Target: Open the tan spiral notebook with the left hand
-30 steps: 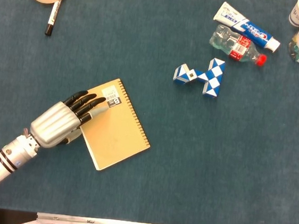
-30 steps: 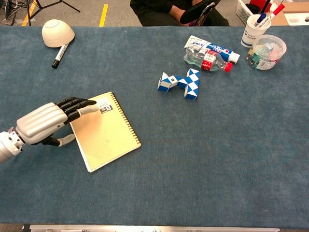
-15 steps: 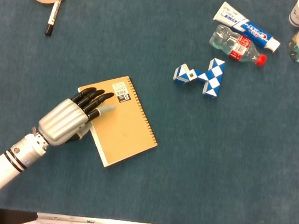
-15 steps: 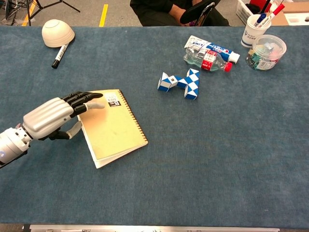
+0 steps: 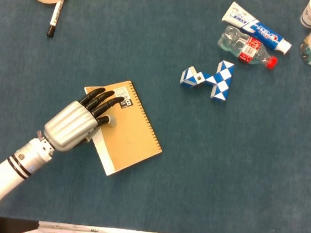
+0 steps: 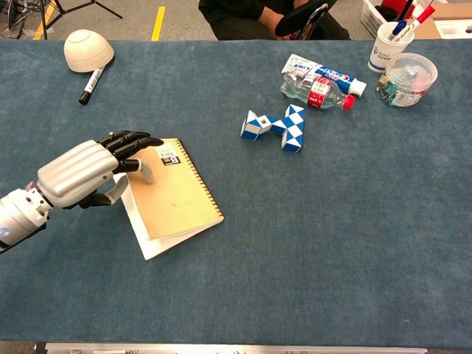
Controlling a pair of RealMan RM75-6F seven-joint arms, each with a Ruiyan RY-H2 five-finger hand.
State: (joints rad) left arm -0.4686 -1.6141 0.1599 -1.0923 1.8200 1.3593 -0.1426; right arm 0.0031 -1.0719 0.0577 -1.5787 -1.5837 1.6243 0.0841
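Notebook (image 5: 130, 130) askew (spiral edge rightward)

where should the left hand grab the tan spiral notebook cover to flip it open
Take the tan spiral notebook cover by its free long edge, the one opposite the wire spiral, coming from the left where the left hand rests on it. The binding runs along the right edge, so the cover hinges there. In the chest view, white pages already show beneath that left edge.
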